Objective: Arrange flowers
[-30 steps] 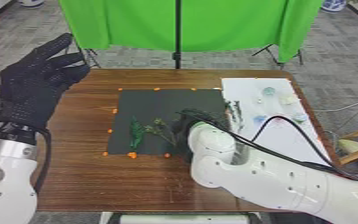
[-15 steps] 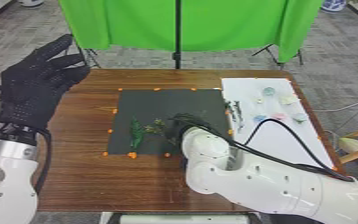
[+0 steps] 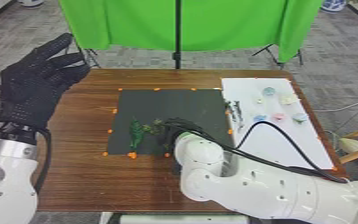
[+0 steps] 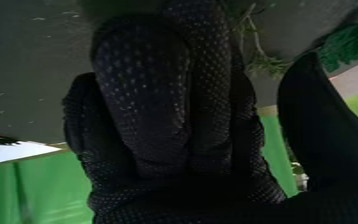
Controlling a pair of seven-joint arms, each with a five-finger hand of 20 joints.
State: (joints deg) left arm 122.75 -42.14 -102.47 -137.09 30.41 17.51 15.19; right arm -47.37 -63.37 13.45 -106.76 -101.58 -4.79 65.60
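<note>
While the left hand (image 3: pixel 33 82) is open and empty at frame left, the right hand (image 3: pixel 177 128), fingers curled, is near centre beside a sprig (image 3: pixel 151 129); whether it holds anything, I cannot tell.

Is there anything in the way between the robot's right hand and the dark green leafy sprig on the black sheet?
Yes. A thinner, paler sprig lies on the black sheet between the right hand and the dark green leafy sprig. It looks low, so the hand could probably pass over it.

Six flowers (image 3: pixel 301 117); one black mat (image 3: pixel 162 104); one white sheet (image 3: pixel 245 89).
</note>
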